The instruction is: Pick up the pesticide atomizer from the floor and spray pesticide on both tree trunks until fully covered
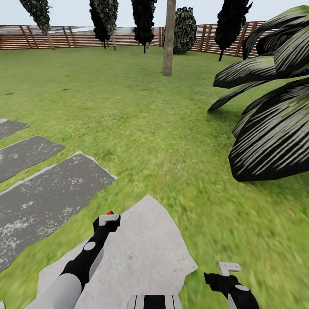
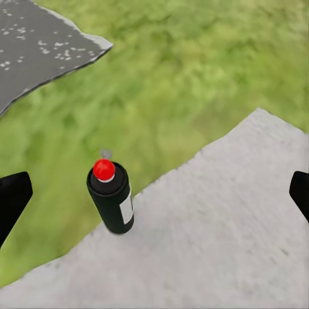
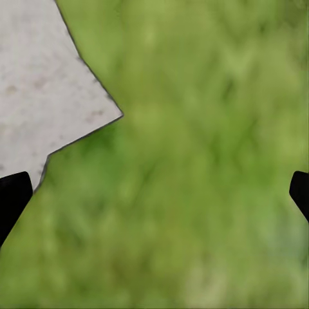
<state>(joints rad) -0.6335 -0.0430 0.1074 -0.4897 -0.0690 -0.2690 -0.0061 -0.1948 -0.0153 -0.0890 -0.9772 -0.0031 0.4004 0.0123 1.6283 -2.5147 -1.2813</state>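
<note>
Left gripper [image 2: 154, 193]: fingers [image 2: 13, 203] spread wide, holding nothing, with the sprayer [image 2: 112, 199] upright between them but untouched, standing at the grass-side edge of the pale paving slab [image 2: 219, 225]. Right gripper [image 3: 154, 193]: fingers likewise spread and empty above the lawn [image 3: 206, 161]. Judged step: pickup not yet made; the next move calls for lowering the left gripper around the can's body and closing, the nearest bare tree trunk [image 1: 169, 38] standing well apart across the grass.

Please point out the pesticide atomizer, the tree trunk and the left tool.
pesticide atomizer [image 2: 112, 203], left wrist view, dark body below the red cap.
tree trunk [image 1: 169, 38], head view, middle of the bare column.
left tool [image 2: 154, 193], left wrist view, midway between its fingertips.
</note>
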